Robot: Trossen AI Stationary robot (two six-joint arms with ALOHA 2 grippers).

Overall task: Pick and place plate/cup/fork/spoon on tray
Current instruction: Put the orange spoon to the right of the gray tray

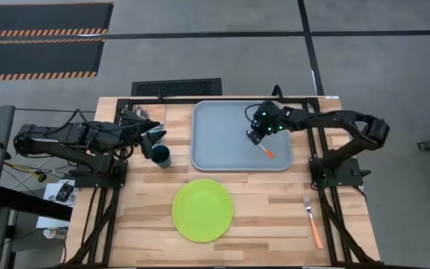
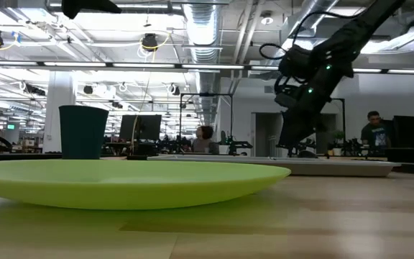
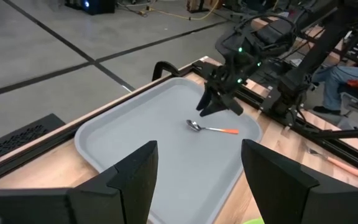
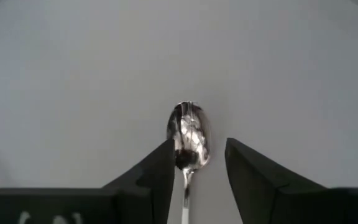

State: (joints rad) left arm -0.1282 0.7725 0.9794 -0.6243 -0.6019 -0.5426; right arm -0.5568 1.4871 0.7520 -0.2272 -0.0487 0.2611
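Hovering over the tray's (image 1: 207, 142) right half, the right hand (image 1: 257, 137) is pointing down w/ fingers spread, straddling the spoon (image 1: 266, 150), which is lying flat on the tray. Left hand (image 1: 154, 138) is waiting high above the table, fingers spread too. Plate (image 1: 202, 210) is sitting on the counter (image 1: 275, 209) in front of the tray, fork (image 1: 313, 222) off to the right.

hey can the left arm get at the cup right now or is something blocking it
Probably yes. The left gripper is open well above the cup, which stands upright on the table beside the tray, with nothing between them.
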